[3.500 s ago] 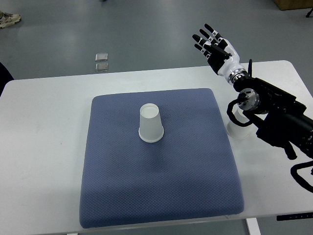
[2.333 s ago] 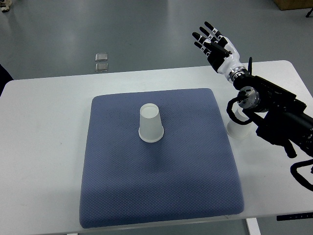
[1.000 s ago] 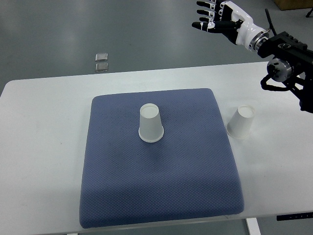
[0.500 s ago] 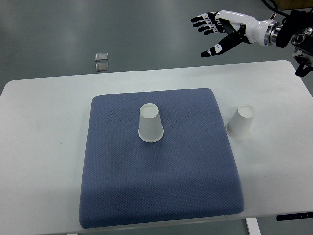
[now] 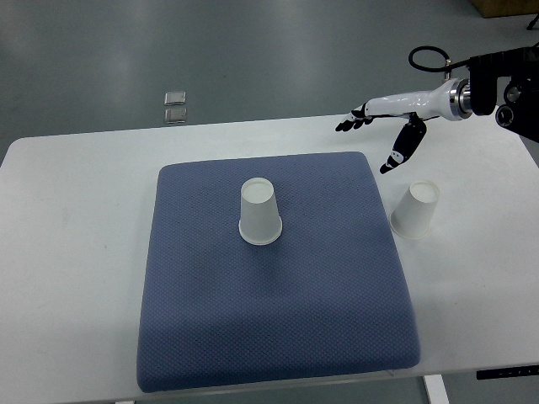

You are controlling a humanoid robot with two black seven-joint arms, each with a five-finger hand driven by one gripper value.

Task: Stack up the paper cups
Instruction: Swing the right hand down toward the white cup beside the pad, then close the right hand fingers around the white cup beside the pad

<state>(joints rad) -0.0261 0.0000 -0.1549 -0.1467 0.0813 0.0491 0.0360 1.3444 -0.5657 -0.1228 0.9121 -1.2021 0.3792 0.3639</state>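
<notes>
A: Top view: we see the right robot hand [image 5: 389,126] released, above the inverted right cup [image 5: 416,210] on the tabletop [image 5: 76,252].

B: We risk toppling it; the cup stands light and unsupported.

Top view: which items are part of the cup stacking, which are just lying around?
Job:
cup on the mat
cup on the table
right hand, open, empty

Lying about:
blue mat
white table
two small squares on the floor
</notes>
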